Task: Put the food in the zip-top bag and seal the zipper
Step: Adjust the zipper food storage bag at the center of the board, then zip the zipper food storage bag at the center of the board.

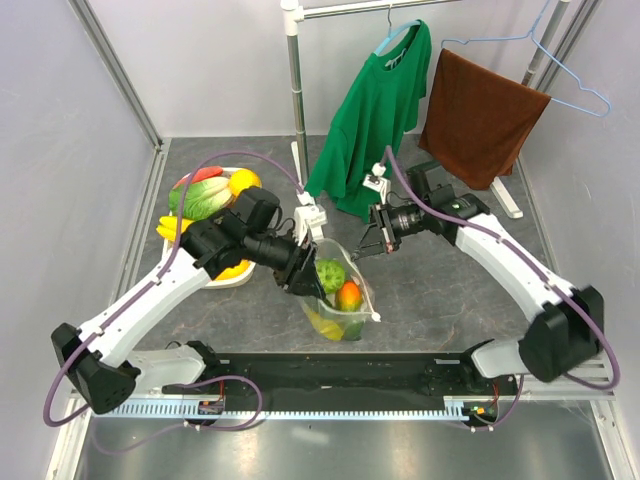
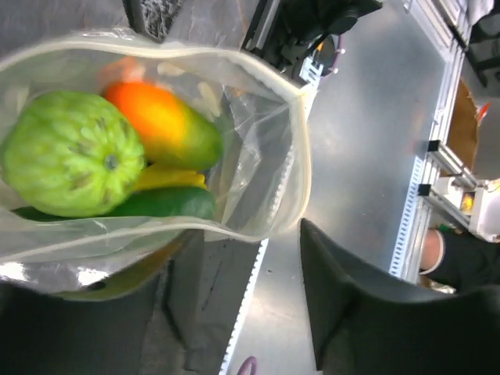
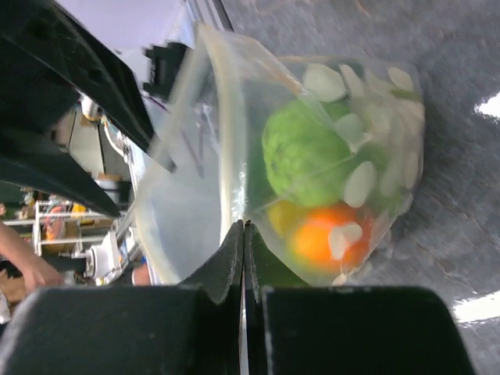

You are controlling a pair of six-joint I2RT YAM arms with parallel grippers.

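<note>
The bag (image 1: 368, 292) of food (image 1: 335, 283) is sitting on the tabletop (image 1: 450, 320) between the arms, its open mouth stretching from the right jaws, pinching the rim, to the left jaws, standing spread alongside.

The grey mottled table (image 1: 450, 310) is carrying a white tray (image 1: 238, 281) of toy food (image 1: 205, 197) at its left and the filled zip-top bag (image 1: 340, 300) near its centre.
</note>
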